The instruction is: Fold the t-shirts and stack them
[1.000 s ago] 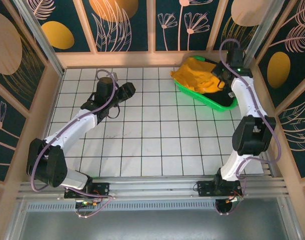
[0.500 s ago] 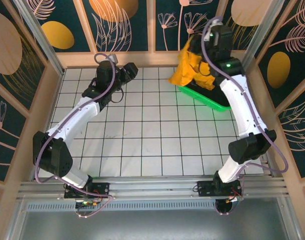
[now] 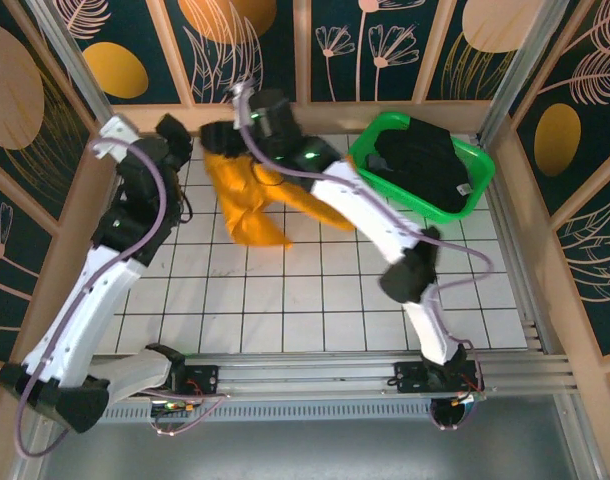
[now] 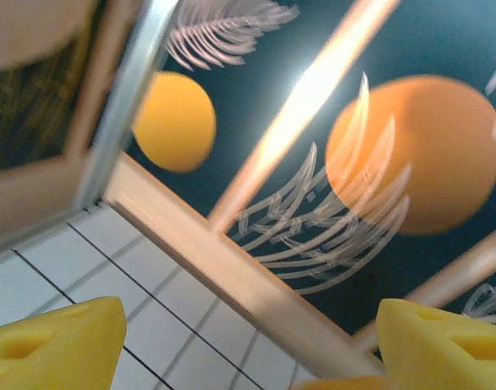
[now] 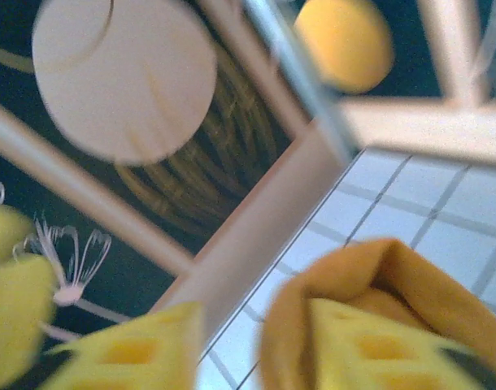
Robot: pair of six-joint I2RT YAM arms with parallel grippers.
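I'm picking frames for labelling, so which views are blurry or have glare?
Top external: evenly lit, mostly sharp, orange-yellow t-shirt clear. Left wrist: soft throughout, glare on the wooden slat, fingers blurred. Right wrist: smeared, fingers and t-shirt fuzzy.

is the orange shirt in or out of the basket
Out: the orange shirt sits bunched over the tiles, left of the basket.

left end effector (image 4: 248, 345) spread wide, yellow fingertips (image 4: 57, 345) in both lower corners, white gridded desk (image 4: 77, 260), wooden ledge (image 4: 232, 276), dark wall panel (image 4: 232, 106) with orange circles (image 4: 415, 154), slightly blurred
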